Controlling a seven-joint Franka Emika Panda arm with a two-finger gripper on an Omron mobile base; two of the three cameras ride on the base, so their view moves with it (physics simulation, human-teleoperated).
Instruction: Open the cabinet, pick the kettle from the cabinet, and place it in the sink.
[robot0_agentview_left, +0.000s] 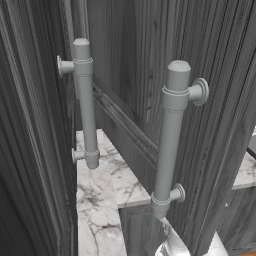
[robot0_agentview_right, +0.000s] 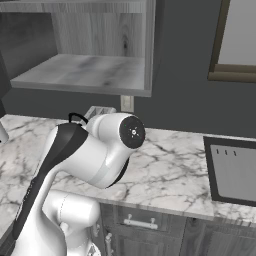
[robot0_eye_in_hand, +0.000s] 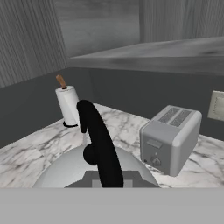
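The kettle (robot0_eye_in_hand: 70, 168) sits at the bottom centre of the hand view, its silvery dome right under the camera and its thin dark arched handle (robot0_eye_in_hand: 98, 144) rising up the middle of the frame, with the small lid knob beside it. The gripper is clamped narrow on that handle, though its fingertips are hidden against the dark arch. Right of the kettle, a boxy grey toaster (robot0_eye_in_hand: 170, 138) stands on the marble desk (robot0_eye_in_hand: 30, 155). At left centre a white paper towel roll (robot0_eye_in_hand: 68, 106) stands upright on the desk near the dark wall.

In the right base view the cabinet (robot0_agentview_right: 85, 70) fills the upper left, open, its shelf bare. The arm's white elbow hides most of the kettle there; a bit of dark handle arch peeks above it at left centre. The sink (robot0_agentview_right: 232, 170) lies at the right edge, well apart from the arm.

The left base view shows the cabinet's two doors close up, each with its thick light-grey bar handle (robot0_agentview_left: 170, 140).
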